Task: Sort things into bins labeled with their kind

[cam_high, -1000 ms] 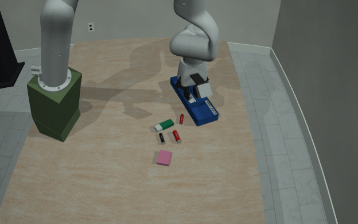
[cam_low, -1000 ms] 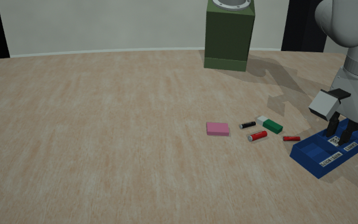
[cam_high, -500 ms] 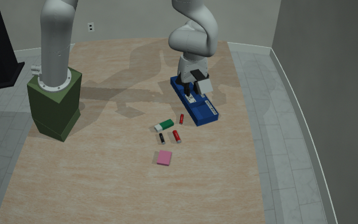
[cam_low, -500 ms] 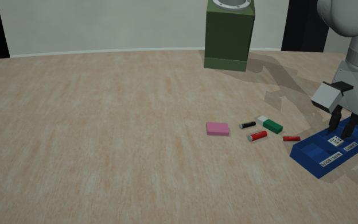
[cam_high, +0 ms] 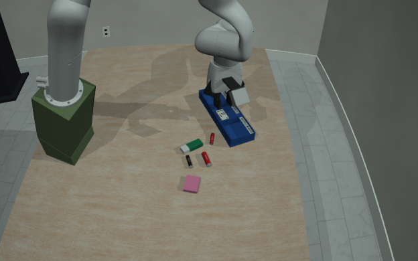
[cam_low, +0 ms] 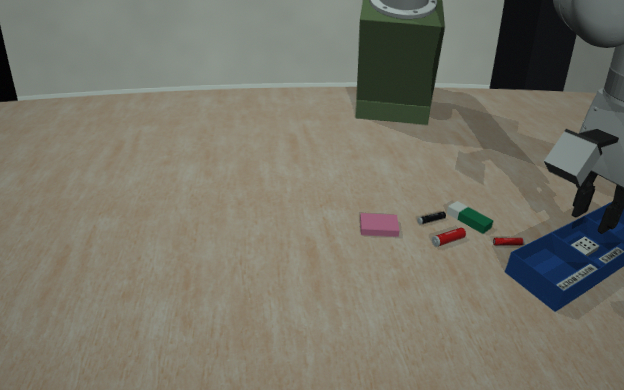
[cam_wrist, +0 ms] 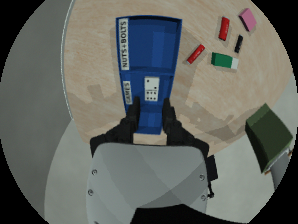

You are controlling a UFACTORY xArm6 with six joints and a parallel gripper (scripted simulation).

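A blue bin (cam_high: pixel 228 114) with three labelled compartments stands at the table's right side. A white domino with black dots (cam_high: pixel 222 114) lies in its middle compartment, by the label GAMES (cam_low: pixel 611 255). My gripper (cam_high: pixel 213 97) hangs just above the bin's far end, open and empty. On the table lie a green-and-white eraser (cam_high: pixel 191 146), a small red battery (cam_high: pixel 212 138), a larger red battery (cam_high: pixel 206 158), a black battery (cam_high: pixel 189 160) and a pink eraser (cam_high: pixel 191 183).
The arm's green pedestal (cam_high: pixel 64 120) stands at the table's left. The near compartment, labelled NUTS+BOLTS (cam_low: pixel 576 277), is empty. The table's right edge runs close behind the bin.
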